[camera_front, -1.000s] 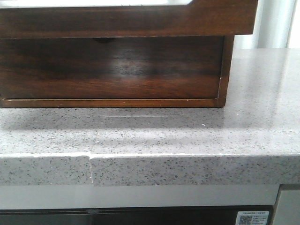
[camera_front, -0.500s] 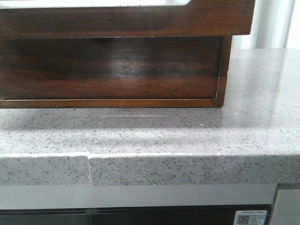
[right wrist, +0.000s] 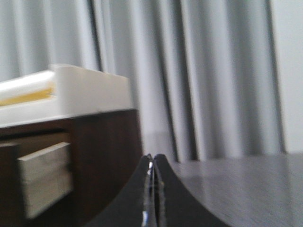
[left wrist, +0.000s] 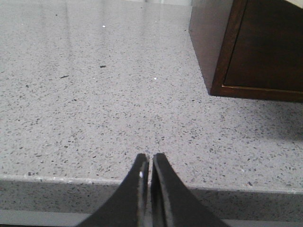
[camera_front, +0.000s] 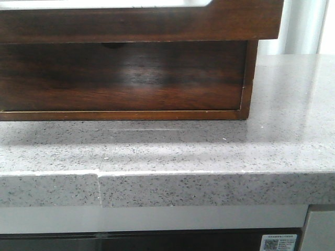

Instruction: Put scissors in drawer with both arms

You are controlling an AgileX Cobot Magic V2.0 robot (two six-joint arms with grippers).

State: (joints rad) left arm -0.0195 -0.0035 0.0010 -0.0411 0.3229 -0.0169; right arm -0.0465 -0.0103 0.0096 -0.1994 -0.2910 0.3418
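The drawer (camera_front: 141, 23) is the upper dark brown front. It stands pulled out over the lower front, with a strip of its pale inside along the top edge. In the right wrist view a pale wooden drawer side (right wrist: 45, 177) sticks out of the dark cabinet. The scissors are not in view. My left gripper (left wrist: 150, 158) is shut and empty, over the counter's front edge, away from the cabinet corner (left wrist: 222, 85). My right gripper (right wrist: 152, 158) is shut beside the cabinet's side wall. Neither gripper shows in the front view.
The cabinet stands on a speckled grey stone counter (camera_front: 209, 151). The lower front (camera_front: 125, 78) has a finger notch at its top. A white tray-like thing (right wrist: 90, 92) lies on the cabinet. Grey curtains (right wrist: 203, 71) hang behind.
The whole front view has shifted a few pixels to the left. Nothing else has visibly changed.
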